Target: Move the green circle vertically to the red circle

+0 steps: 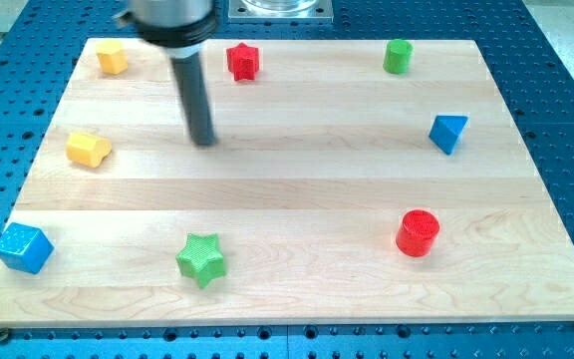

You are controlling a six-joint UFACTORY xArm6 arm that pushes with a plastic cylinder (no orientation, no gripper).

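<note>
The green circle (398, 56) stands near the top edge of the board, right of centre. The red circle (418, 232) stands low on the right, almost straight below the green circle. My tip (204, 141) rests on the board left of centre, far to the left of both circles. It touches no block. The rod rises from the tip to the top of the view.
A red star (242, 61) lies at the top centre. A blue triangle (448, 132) lies at the right, between the two circles' heights. A green star (202, 259), a blue cube (23, 247) and two yellow blocks (89, 149) (113, 57) lie at the left. The wooden board (297, 189) sits on a blue perforated table.
</note>
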